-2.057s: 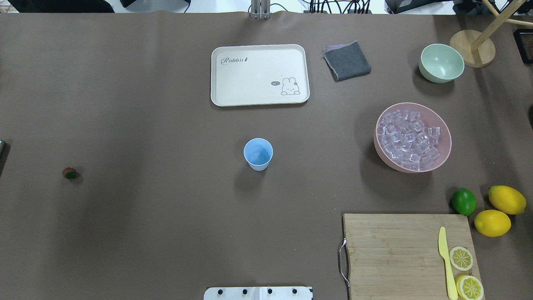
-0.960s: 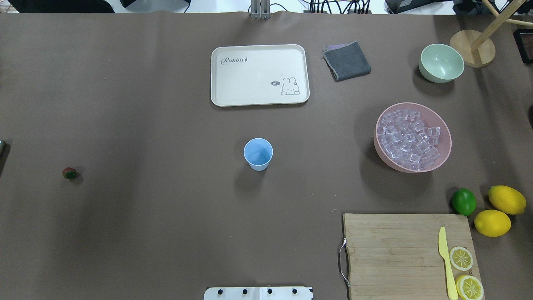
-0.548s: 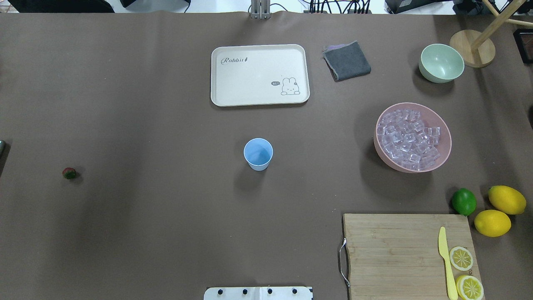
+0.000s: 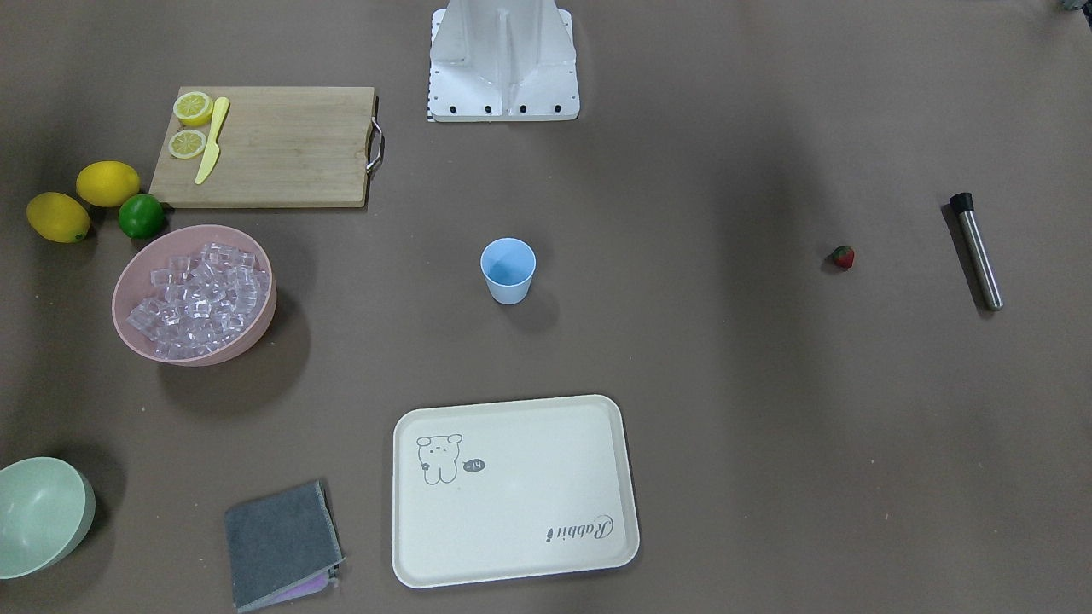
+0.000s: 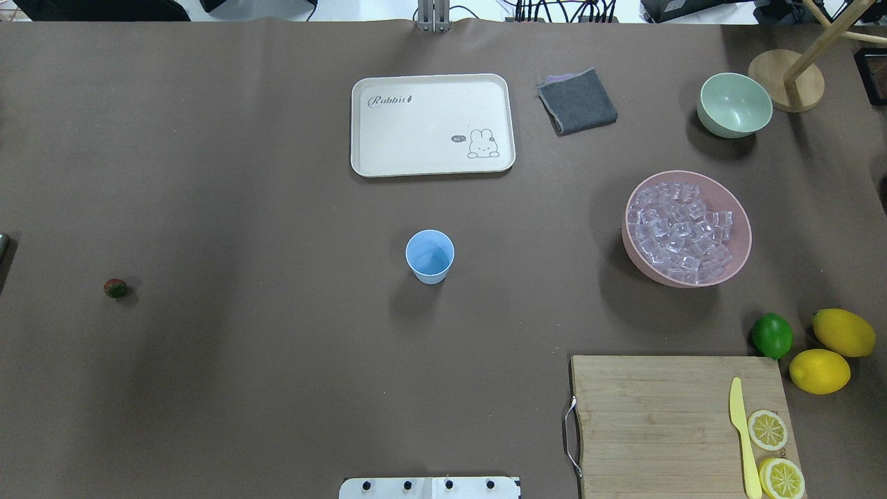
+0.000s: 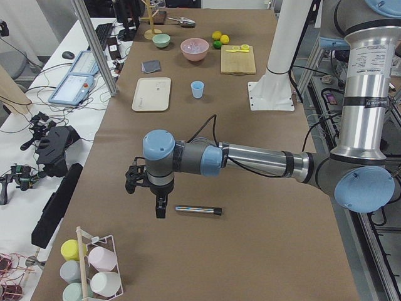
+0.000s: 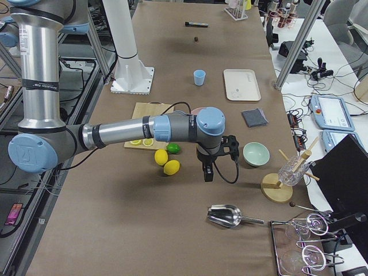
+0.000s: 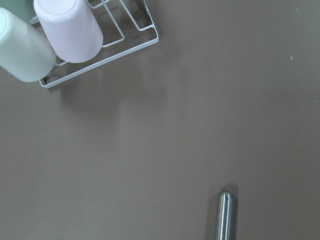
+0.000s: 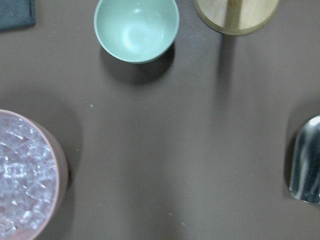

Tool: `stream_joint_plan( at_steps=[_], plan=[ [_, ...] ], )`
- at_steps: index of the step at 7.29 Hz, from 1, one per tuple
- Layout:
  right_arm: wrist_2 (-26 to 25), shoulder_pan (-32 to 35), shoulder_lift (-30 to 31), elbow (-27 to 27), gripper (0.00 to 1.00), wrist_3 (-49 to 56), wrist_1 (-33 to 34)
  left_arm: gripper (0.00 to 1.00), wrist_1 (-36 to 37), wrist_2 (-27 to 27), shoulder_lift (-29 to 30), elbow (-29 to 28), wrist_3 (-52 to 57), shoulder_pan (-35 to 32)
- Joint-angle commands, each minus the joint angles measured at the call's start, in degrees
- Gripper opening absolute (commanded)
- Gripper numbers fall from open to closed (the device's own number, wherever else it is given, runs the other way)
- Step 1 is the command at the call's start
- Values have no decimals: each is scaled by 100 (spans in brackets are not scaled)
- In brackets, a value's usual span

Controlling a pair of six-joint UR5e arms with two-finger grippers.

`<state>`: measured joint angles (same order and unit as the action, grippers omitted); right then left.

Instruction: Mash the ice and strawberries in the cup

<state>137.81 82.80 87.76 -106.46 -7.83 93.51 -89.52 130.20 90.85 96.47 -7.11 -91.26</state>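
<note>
While it's sitting there looking empty, cup (image 5: 429,256): standing well apart from both sets of fingers, so I'm reading this as the loading step, not mashing yet.
left gripper (image 6: 160,212): hanging fingers-down; can't tell how wide they're standing, since only a side view is catching them.
strawberry (image 5: 115,288): lying beyond the left fingers, toward the cup. I'd be coming straight down and pinching gently, it's probably rolling easily.
metal rod (image 6: 198,210): lying just beside the left fingers, untouched.
right gripper (image 7: 207,177): same deal, finger spread unclear.
ice (image 5: 679,232): piled in the pink bowl (image 4: 243,345) near the right fingers, on their cup side.
scoop (image 7: 227,215): lying on their other side.
</note>
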Motion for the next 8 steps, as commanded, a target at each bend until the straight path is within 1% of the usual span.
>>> stream_joint_plan(
  at_steps=[1,2,3,4,5,6,8],
  plan=[
    [-113,-875,-128,-6,100,-1636,-1154,98,-405,5,-208,-30,-1,3],
    [-375,-1271,-198,-24,100,-2104,-1542,98,-530,5,-174,-40,-27,12],
    [-525,-1597,-398,-15,100,-2639,-1711,98,-514,-3,-130,3,-36,12],
    [-762,-1974,-627,-6,100,-3097,-1722,98,-531,-3,-129,-5,-28,21],
    [-1034,-2335,-655,-15,100,-3119,-1739,98,-540,-3,-129,-5,-19,12],
    [-1472,-2660,-690,-6,100,-3145,-1905,98,-549,5,-129,-5,-10,12],
    [-1599,-2961,-691,90,100,-3241,-2047,98,-549,5,-121,30,-10,12]
  ],
)
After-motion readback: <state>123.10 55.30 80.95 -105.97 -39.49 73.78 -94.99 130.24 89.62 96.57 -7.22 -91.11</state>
